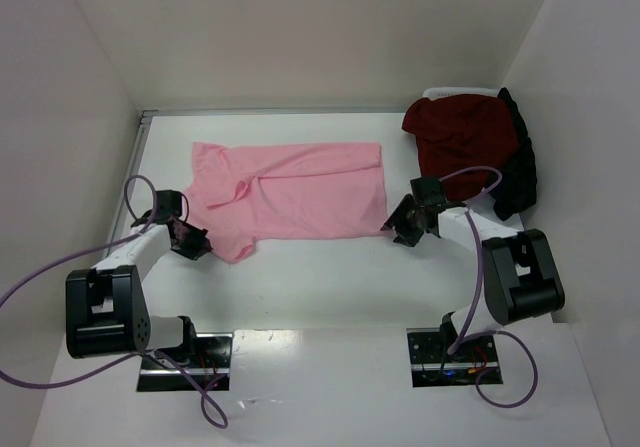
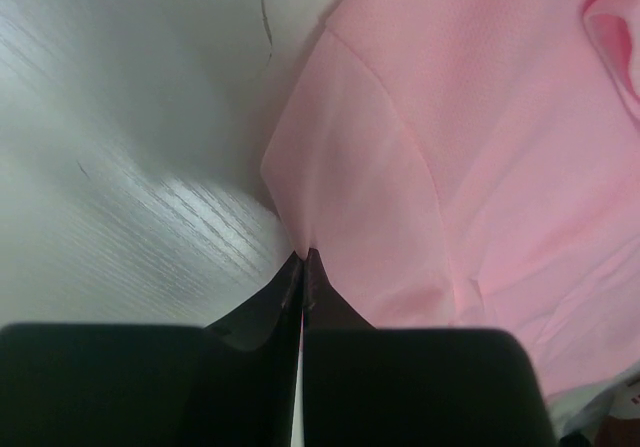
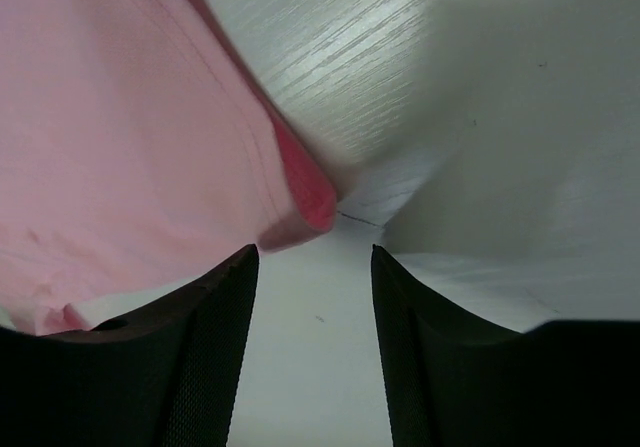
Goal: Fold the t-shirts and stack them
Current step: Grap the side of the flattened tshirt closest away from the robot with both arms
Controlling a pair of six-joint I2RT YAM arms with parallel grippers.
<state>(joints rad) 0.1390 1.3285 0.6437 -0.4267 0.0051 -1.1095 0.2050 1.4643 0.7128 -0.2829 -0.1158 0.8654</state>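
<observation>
The light pink t-shirt [image 1: 290,192] lies in the middle of the table with its far side folded over. My left gripper [image 1: 195,242] is at its near-left sleeve. In the left wrist view the gripper [image 2: 303,257] is shut, pinching the sleeve's edge [image 2: 340,197] at its tips. My right gripper [image 1: 398,225] is at the shirt's near-right corner. In the right wrist view it [image 3: 315,252] is open and empty, with the hem corner [image 3: 310,202] just ahead of its fingertips. A dark red t-shirt [image 1: 460,137] and a black one [image 1: 518,172] lie heaped at the back right.
White walls close the table on the left, back and right. A white object [image 1: 450,93] shows behind the dark red shirt. Bare white table [image 1: 320,277] lies between the pink shirt and the arm bases.
</observation>
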